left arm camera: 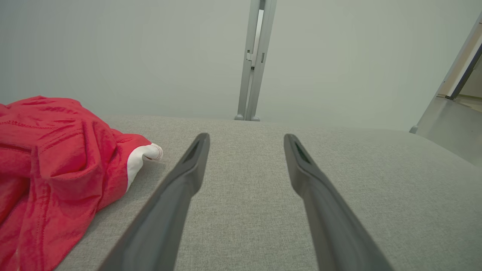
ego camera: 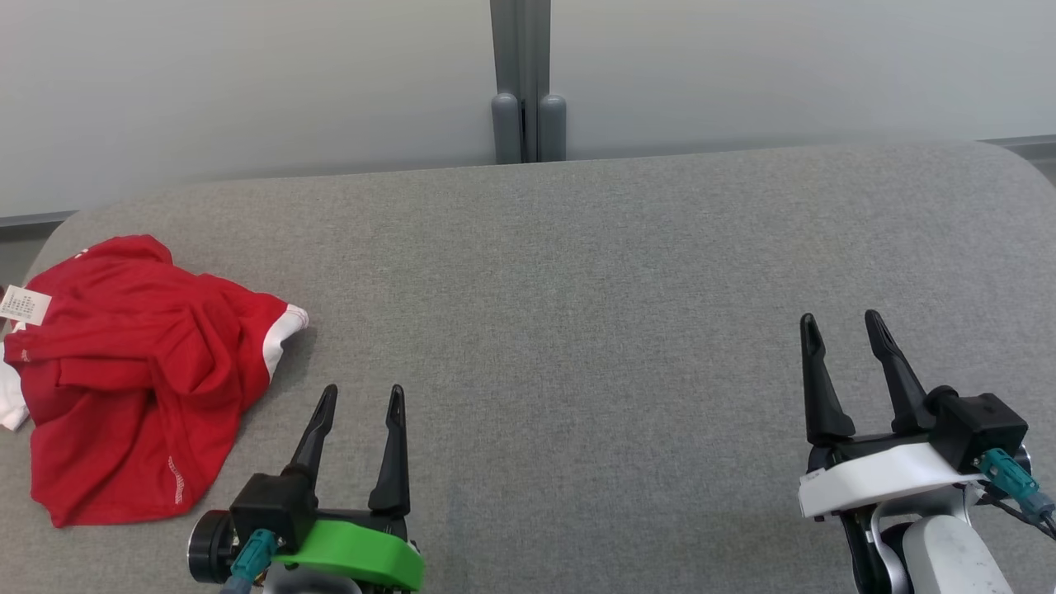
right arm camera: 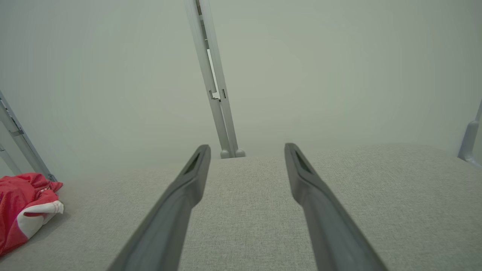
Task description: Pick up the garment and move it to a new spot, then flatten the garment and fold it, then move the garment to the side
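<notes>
1. The red shirt (ego camera: 132, 371) lies in a crumpled heap at the far left of the grey table (ego camera: 577, 272), close to the edge.
2. The left gripper (ego camera: 363, 394) hangs just beside the shirt, on its right, not touching it. Its fingers are spread wide and hold nothing.
3. The right gripper (ego camera: 840, 320) is well apart from the shirt, over the right side. Its fingers are spread wide too.
4. The step now looks like the pick-up. I think the left gripper should swing left, come down on a thick fold near the white cuff (ego camera: 285, 326), and pinch plenty of cloth.
5. A pinch on one thin layer could slip.
6. A white label (ego camera: 23, 304) pokes out on the shirt's left. A grey post (ego camera: 528, 82) stands behind the table.
7. Nothing lies between the left gripper and the shirt.
</notes>
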